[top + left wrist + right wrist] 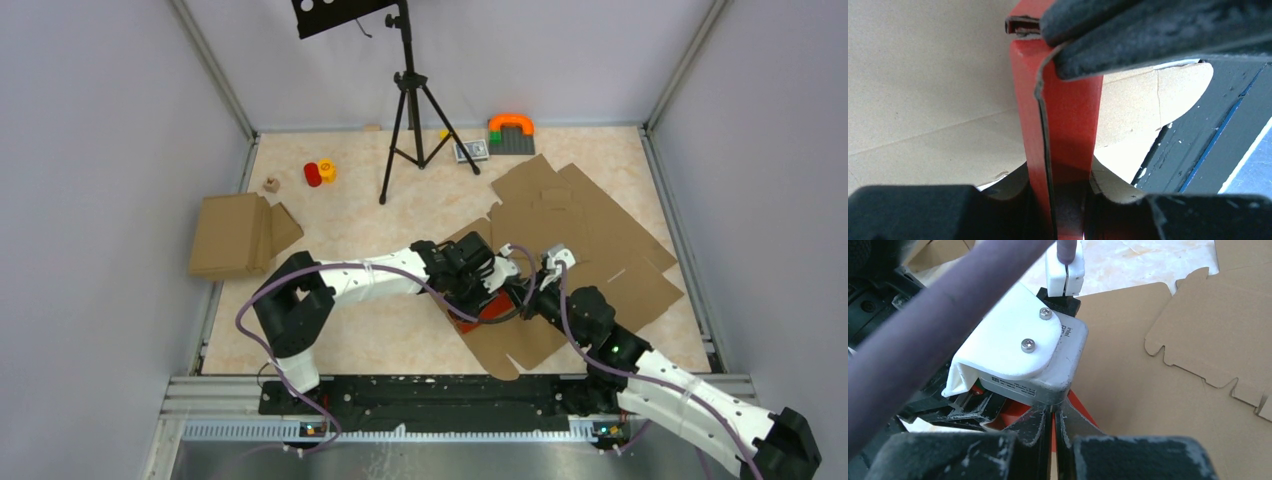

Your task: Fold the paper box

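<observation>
The red paper box [497, 306] lies on a brown cardboard sheet near the table's middle, with both grippers meeting over it. In the left wrist view the paper box [1068, 110] stands as a narrow red wall running up between the jaws of my left gripper [1058, 196], which press on both its sides. At the top of that view a black finger [1148, 30] of the right gripper pinches a bent card flap. My right gripper [1053, 426] is shut with a thin red strip of the paper box [1082, 405] between its fingers, close under the left wrist's camera housing [1023, 350].
Large flat brown cardboard cut-outs [585, 235] cover the right half of the table. A folded brown cardboard box [235, 235] lies at the left edge. A black tripod [405, 130] stands at the back, with small red and yellow toys [320, 172] and an orange-arched block toy [511, 130] near it.
</observation>
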